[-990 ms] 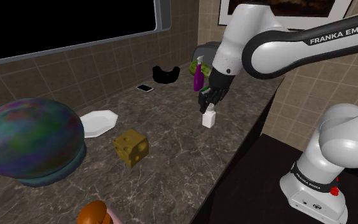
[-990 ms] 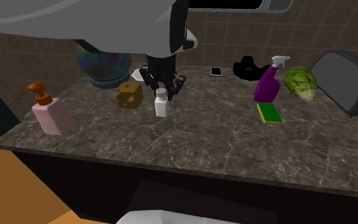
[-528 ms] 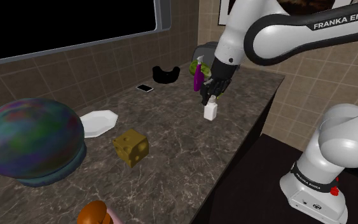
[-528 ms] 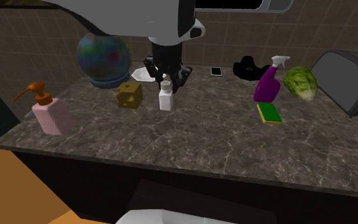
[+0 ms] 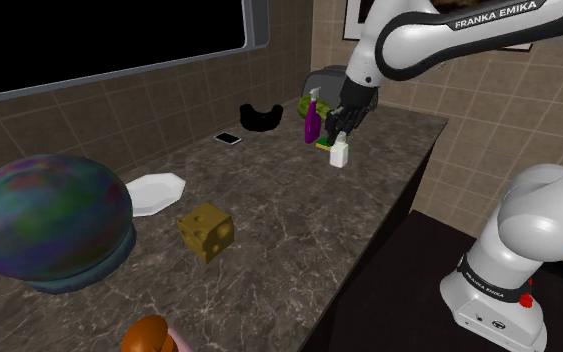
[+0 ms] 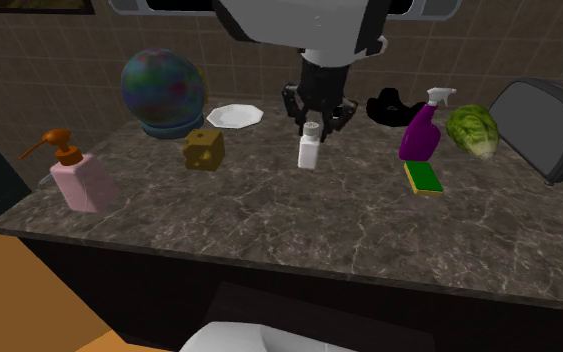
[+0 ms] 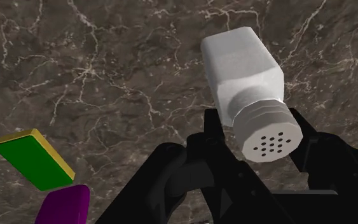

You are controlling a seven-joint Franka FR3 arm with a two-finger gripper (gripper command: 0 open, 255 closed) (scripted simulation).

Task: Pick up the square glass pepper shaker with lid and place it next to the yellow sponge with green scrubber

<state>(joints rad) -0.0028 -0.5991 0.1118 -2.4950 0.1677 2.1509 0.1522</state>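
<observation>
White square pepper shaker with a perforated round lid [image 6: 310, 152] hangs upright in the black two-finger gripper [image 6: 315, 122], jaws clenched on its neck. Over the last second it has travelled over the dark marbled counter [image 6: 269, 230], away from the yellow holed cheese block [image 6: 204, 149] toward the second exterior view's right. The yellow sponge with green scrubber face [image 6: 426, 178] lies just in front of the purple spray bottle [image 6: 421, 130], still apart from the shaker. Transport looks about halfway. What remains is to close the gap and set down beside the sponge, clear of the bottle.
</observation>
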